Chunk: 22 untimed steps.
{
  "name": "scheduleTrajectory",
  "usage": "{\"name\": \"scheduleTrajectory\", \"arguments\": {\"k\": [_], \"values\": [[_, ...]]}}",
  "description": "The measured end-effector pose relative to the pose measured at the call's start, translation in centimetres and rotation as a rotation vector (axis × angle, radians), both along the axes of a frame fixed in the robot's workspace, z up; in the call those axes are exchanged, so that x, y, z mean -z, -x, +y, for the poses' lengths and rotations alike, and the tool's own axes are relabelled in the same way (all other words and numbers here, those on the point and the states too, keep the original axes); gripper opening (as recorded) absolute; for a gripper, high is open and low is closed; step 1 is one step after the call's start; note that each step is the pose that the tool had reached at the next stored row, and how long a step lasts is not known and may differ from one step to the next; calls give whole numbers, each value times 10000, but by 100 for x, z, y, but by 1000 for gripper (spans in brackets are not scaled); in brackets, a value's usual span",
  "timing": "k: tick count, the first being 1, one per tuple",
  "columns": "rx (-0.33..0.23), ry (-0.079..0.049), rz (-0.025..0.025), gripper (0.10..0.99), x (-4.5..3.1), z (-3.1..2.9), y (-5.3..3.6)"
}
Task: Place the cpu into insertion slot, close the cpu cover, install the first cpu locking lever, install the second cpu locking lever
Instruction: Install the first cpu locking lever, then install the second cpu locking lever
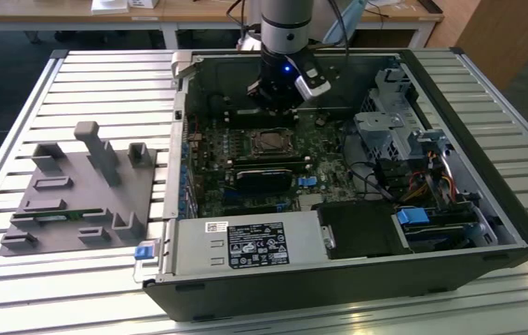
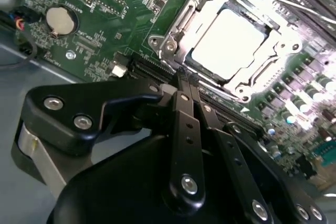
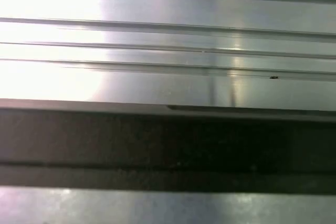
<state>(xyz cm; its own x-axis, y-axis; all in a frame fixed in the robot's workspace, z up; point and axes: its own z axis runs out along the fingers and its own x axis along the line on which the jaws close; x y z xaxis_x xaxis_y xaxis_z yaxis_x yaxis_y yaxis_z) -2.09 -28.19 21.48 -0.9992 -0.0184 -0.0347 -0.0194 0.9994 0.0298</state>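
An open computer case (image 1: 357,230) lies on its side on a slatted metal desk (image 1: 105,77), and everything here is placed from the socket (image 1: 270,142) in the middle of its green motherboard (image 1: 213,181).

The cpu (image 2: 227,41) sits flat in that socket, its pale metallic top glaring under the light in the second wrist view. The cpu cover (image 2: 195,14) lies down around it as a silvery frame, the chip showing through its window. A thin metal lever (image 2: 294,3) runs along the far side of the socket, beside the memory slots.

The gripper (image 2: 185,80) hangs just beside the socket, over the dark expansion slot (image 2: 152,69) at the socket's edge. Its black fingers (image 2: 184,114) are pressed together with nothing between them, their tips close to the cover's rim; whether they touch it is hard to tell. In the exterior view the arm (image 1: 286,28) comes down into the case just behind the socket.

Well away from the socket, outside the case on the exterior view's left, stands a grey fixture block (image 1: 82,195) on the desk.
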Motion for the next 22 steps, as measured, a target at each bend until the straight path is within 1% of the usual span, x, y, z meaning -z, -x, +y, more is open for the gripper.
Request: {"name": "scheduleTrajectory", "arguments": {"k": [3, 10, 22], "values": [[0, -2, -1, 106, 0, -7, 0], [2, -15, 0, 106, 0, -44, -5], [3, -17, 0, 106, 0, -77, -15]]}}
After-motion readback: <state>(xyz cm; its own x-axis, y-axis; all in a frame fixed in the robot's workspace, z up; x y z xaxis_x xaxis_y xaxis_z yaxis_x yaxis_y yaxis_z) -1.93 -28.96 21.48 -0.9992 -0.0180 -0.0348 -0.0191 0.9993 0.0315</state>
